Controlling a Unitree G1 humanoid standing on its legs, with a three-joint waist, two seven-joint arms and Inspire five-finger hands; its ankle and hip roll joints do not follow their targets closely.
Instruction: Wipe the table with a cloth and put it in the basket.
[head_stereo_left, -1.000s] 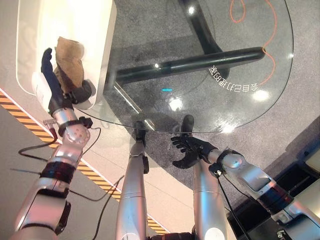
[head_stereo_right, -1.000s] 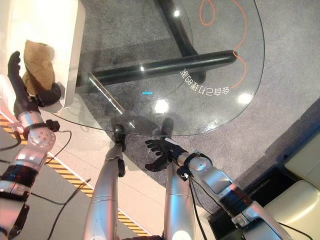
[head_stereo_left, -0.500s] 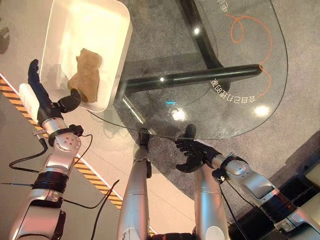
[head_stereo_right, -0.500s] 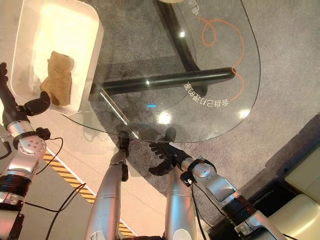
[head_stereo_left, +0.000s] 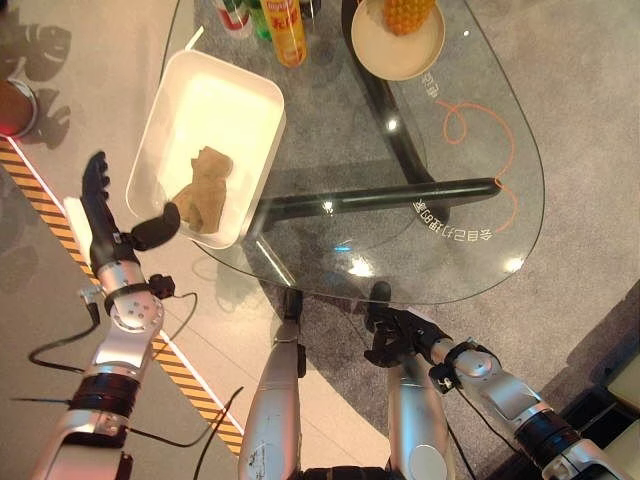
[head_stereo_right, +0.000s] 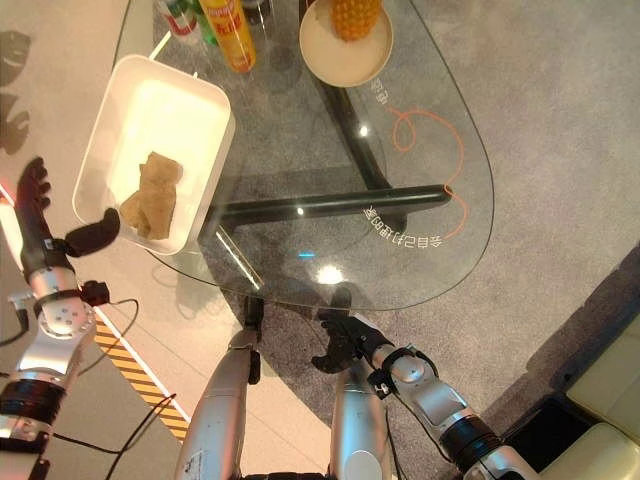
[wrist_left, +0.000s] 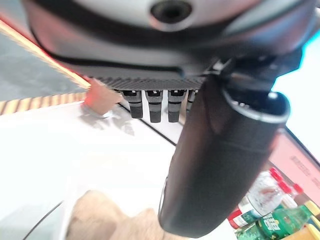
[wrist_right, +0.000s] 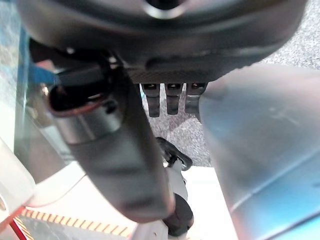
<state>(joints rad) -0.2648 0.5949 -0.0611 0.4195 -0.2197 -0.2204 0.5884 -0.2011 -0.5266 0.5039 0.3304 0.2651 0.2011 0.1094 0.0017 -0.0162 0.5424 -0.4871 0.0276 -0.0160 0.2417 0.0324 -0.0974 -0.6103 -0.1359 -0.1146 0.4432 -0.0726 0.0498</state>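
The brown cloth (head_stereo_left: 203, 190) lies crumpled in the white basket (head_stereo_left: 262, 150), which stands on the left end of the glass table (head_stereo_left: 470, 260). My left hand (head_stereo_left: 105, 215) hovers just outside the basket's near left corner, open, fingers straight and thumb (head_stereo_left: 155, 228) pointing at the rim, holding nothing. Its wrist view shows the cloth (wrist_left: 110, 225) past the thumb. My right hand (head_stereo_left: 395, 335) hangs by the table's near edge, relaxed and empty.
At the table's far end stand several bottles (head_stereo_left: 285, 30) and a bowl (head_stereo_left: 398, 40) holding a pineapple. A black frame bar (head_stereo_left: 380, 195) shows under the glass. Yellow-black floor tape (head_stereo_left: 40, 190) runs past the basket's left side.
The camera has tilted up, so more of the table shows. My left hand drew back out of the basket. The cloth stays in the basket.
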